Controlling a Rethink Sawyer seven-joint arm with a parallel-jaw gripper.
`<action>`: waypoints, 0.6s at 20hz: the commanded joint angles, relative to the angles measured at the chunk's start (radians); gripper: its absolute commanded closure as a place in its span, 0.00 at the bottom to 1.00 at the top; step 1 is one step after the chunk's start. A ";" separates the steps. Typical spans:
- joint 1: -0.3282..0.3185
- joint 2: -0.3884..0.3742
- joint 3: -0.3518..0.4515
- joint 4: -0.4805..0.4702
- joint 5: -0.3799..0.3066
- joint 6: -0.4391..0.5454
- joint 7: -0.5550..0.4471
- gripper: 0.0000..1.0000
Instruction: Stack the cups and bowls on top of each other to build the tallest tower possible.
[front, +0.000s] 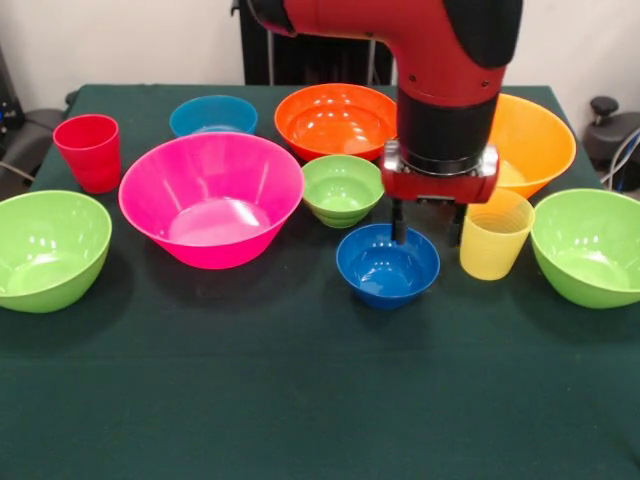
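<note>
Nearest you on the desk (300, 400), a dark green cloth surface, nothing is stacked yet; every piece sits singly.

At lower centre, the dark blue bowl (388, 265) is small, glossy and thin-walled. The tool (428, 228) hangs over its far right rim, spread: one finger dips inside the rim, the other stands outside, between this bowl and the ribbed pale yellow cup (495, 235) just beside it.

Judgement: you are set for a rim pinch. Keep the outer finger off the yellow cup, close on the wall only, and lift straight, since slick plastic will likely tilt or slip under a one-sided grip.

Mid-frame, the large pink bowl (211, 198) sits left of centre, a small lime green bowl (342, 189) beside it. Larger lime green bowls occupy the left edge (48, 250) and right edge (590, 246).

Farther back: a smooth red cup (90, 151) at upper left, a light blue bowl (213, 116), an orange-red bowl (335, 120), and a yellow-orange bowl (535, 140) partly behind the arm.
</note>
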 joint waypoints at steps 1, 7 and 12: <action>0.054 -0.034 0.066 0.110 0.032 -0.035 0.210 0.00; 0.091 -0.068 0.051 0.151 0.054 -0.041 0.237 0.00; 0.099 -0.090 0.050 0.190 0.051 -0.066 0.229 0.00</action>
